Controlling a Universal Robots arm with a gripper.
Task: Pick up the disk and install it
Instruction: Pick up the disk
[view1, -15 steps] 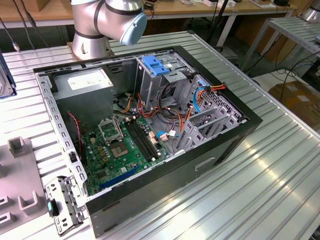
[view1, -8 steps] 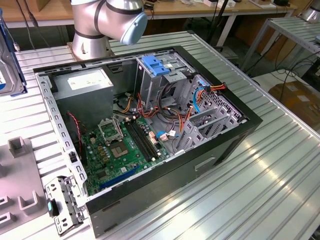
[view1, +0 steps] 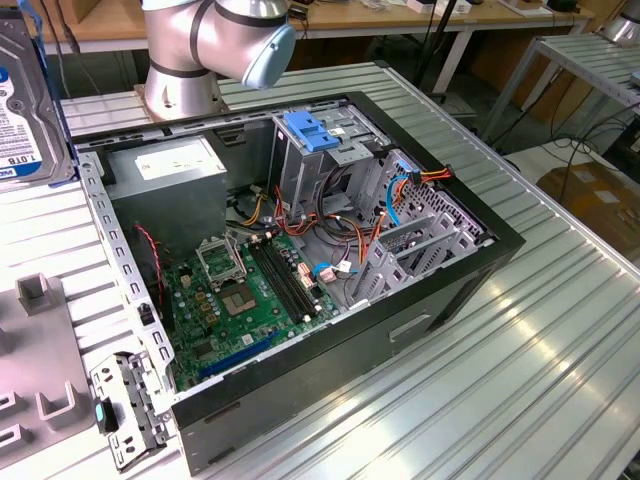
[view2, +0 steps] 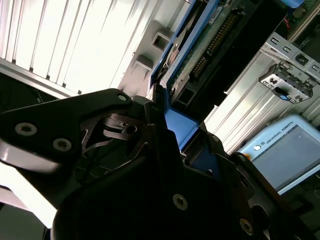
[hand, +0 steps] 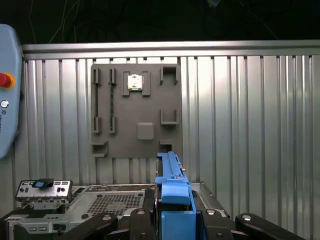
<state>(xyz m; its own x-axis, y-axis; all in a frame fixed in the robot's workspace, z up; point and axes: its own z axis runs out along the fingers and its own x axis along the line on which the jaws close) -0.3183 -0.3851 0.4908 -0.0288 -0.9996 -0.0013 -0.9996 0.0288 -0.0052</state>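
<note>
A ribbed aluminium table (view1: 560, 330) carries the work, with wooden benches behind it in the exterior view. On it lies one open computer case (view1: 480, 262), side panel off. Inside are one green motherboard (view1: 250, 290), one grey power supply (view1: 165, 165) and one tall metal cage with a blue handle (view1: 315, 135). Loose red, orange and blue cables (view1: 390, 195) crowd the space beside the cage.

The one disk (view1: 30, 100) hangs at the exterior view's left edge, outside the case. It is dark metal and has a white-and-blue printed label, which I leave unread. In both wrist views the gripper (hand: 175, 220) is clamped on the disk's (hand: 172, 185) blue carrier, seen edge-on. The second wrist view shows the disk's (view2: 200, 55) green circuit side beyond the black gripper (view2: 175, 130).

To the exterior view's left of the case lie one grey fixture board (view1: 40, 380) with raised holders and one perforated metal bracket (view1: 125, 405). The first wrist view shows a small metal part (hand: 135, 82) in one holder and one pendant (hand: 7, 90) with a red button.
</note>
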